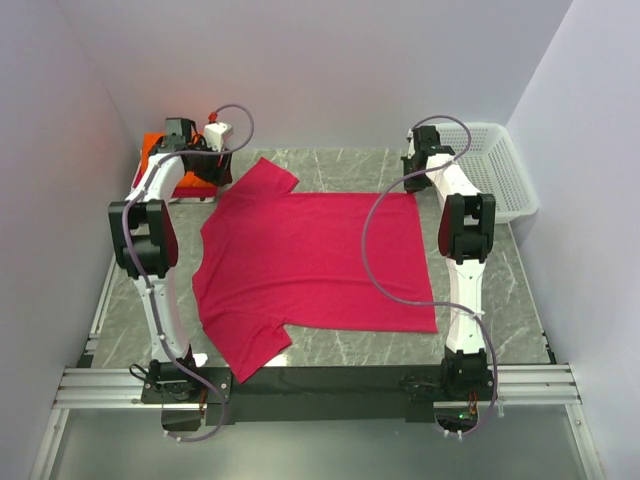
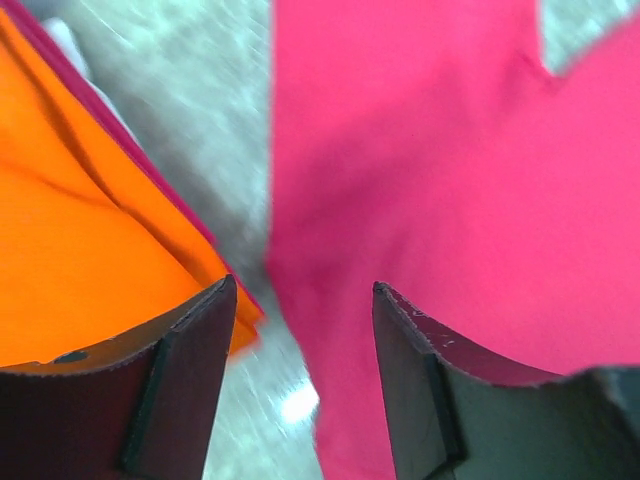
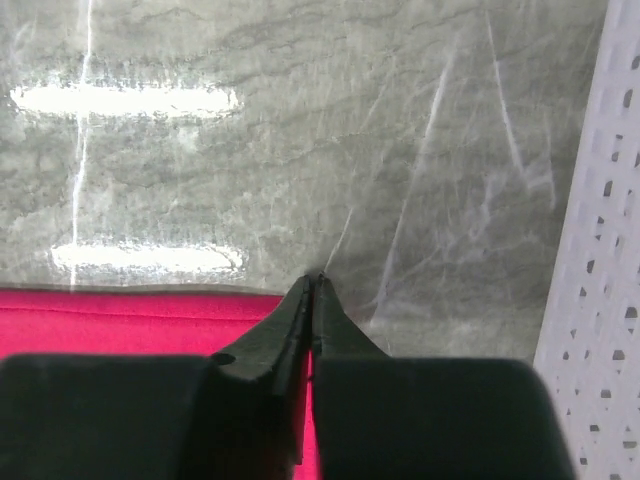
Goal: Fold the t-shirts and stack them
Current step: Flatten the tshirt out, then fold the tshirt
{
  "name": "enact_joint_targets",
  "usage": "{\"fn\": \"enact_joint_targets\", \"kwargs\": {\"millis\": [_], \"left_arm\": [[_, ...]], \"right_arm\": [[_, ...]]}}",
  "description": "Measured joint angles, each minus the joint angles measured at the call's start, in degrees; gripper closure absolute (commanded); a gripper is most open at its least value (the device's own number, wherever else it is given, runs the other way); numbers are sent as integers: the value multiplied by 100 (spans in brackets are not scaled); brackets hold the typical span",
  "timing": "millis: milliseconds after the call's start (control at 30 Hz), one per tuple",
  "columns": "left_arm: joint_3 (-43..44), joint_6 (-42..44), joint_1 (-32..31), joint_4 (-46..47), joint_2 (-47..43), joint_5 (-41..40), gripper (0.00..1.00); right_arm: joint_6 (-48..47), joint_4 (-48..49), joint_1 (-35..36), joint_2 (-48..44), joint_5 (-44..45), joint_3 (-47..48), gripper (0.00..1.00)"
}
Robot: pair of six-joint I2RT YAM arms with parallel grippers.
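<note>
your pink t-shirt [image 1: 310, 265] is spread flat across the middle of the table [image 1: 340, 165], with the collar end toward the left arm's side and the hem toward the right arm's side. one sleeve points to the far side of the table and the other reaches the near edge

the orange t-shirt [image 1: 158, 150] sits folded in the far left corner, near the pink one's far sleeve. in the left wrist view there's a strip of bare table between the two, so they're close but not touching there

your left gripper [image 2: 305, 290] is up at that spot with its fingers spread apart and nothing between them. one finger is over the edge of the orange fabric, the other is over the pink sleeve, and the gap of table is in between. that view is pretty blurry so i can't tell how high it is off the cloth

your right gripper [image 3: 315, 280] is at the far corner of the hem, fingers pressed together. the tips sit right at the shirt's far edge with pink cloth under them, but i honestly can't tell if any fabric is pinched in there, and from above the shirt looks flat at that corner

the white basket [image 1: 500, 175] is in the far right corner, just beside that gripper
</note>
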Motion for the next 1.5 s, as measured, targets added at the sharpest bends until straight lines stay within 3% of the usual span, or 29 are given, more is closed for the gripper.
{"fn": "enact_joint_targets", "kwargs": {"millis": [167,633,1000,1267,1433,1500], "left_arm": [[892,-269,-24,184,855,-214,40],[1259,-271,-553,1001,1633,-566,38],[1694,-229,-660,1141,2208,-848,41],[2015,-190,-754,1056,2406,-841,64],[2061,-61,-822,988,2435,-833,99],[2061,-48,-837,992,2435,-839,100]], "right_arm": [[-17,-15,-7,7,-87,9,100],[-13,190,-33,-59,-238,-146,100],[238,435,-33,-330,-260,-627,100],[297,433,-33,-330,-313,-627,100],[284,428,-33,-330,-382,-627,100],[267,424,-33,-339,-402,-627,100]]}}
